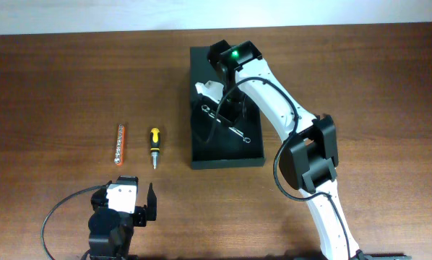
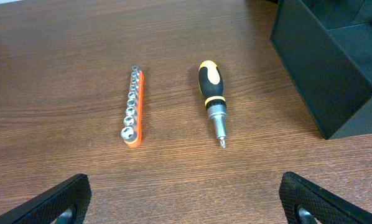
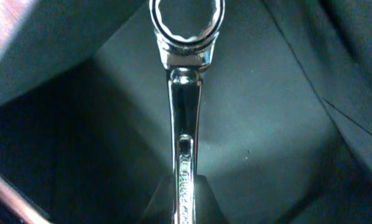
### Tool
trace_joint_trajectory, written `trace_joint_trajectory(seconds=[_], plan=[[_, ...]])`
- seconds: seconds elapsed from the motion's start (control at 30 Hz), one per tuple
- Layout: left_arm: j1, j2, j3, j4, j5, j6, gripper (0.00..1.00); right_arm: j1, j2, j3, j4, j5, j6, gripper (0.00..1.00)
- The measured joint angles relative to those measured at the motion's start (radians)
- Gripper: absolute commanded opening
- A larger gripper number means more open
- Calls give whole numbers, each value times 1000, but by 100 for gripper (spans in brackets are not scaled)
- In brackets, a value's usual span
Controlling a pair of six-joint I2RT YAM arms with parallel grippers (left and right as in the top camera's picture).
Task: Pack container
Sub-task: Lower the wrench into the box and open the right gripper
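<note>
The container [image 1: 227,162] is a dark open box in the middle of the table; its corner shows in the left wrist view [image 2: 323,68]. My right gripper [image 1: 227,101] reaches down into it. In the right wrist view it [image 3: 185,190] is shut on the shaft of a shiny wrench [image 3: 185,93], whose ring end points away over the container's dark floor [image 3: 267,124]. A wrench [image 1: 230,126] shows slantwise inside the box from overhead. My left gripper [image 1: 140,198] stays near the front left edge, and the left wrist view shows it [image 2: 186,205] open with nothing between its fingers.
An orange rail of sockets [image 1: 119,144] [image 2: 134,109] and a yellow-and-black screwdriver [image 1: 154,146] [image 2: 212,99] lie side by side on the wooden table left of the container, just beyond the left gripper. The right arm [image 1: 310,152] stretches over the table's right half.
</note>
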Motion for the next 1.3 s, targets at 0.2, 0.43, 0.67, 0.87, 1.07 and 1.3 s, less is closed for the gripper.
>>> trace_joint_trajectory(seconds=[0.2,0.43,0.67,0.87,1.07,1.3], plan=[[0,0,0,0,0,0,99,0,4,-108,52,0,2,4],[0,0,0,0,0,0,99,0,6,-155,73,0,2,4],[0,0,0,0,0,0,99,0,6,-155,90,-7,2,5],[0,0,0,0,0,0,99,0,6,-155,91,-9,5,17],[0,0,0,0,0,0,99,0,6,-155,92,-12,6,22],[0,0,0,0,0,0,99,0,6,-156,91,-15,12,30]])
